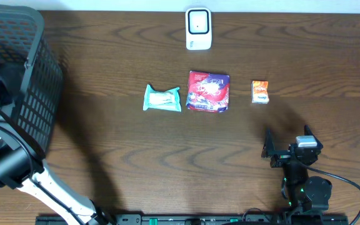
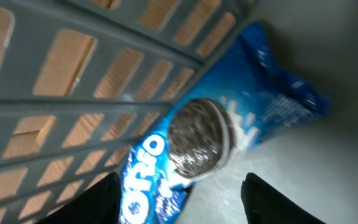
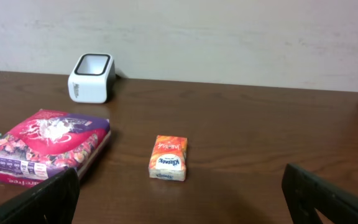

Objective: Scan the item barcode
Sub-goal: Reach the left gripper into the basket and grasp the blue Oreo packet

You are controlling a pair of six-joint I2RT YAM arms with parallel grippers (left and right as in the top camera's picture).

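Note:
A blue Oreo cookie pack lies on the pale floor of the grey basket, against its lattice wall. My left gripper hangs open just above it, with the pack's lower end between the dark fingers and no finger touching it. In the overhead view the left arm reaches into the basket and its gripper is hidden. The white barcode scanner stands at the far middle of the table. My right gripper rests open near the front right, holding nothing.
On the brown table lie a green-white pack, a red flowered pack and a small orange tissue pack. The right wrist view faces the tissue pack, the red pack and the scanner.

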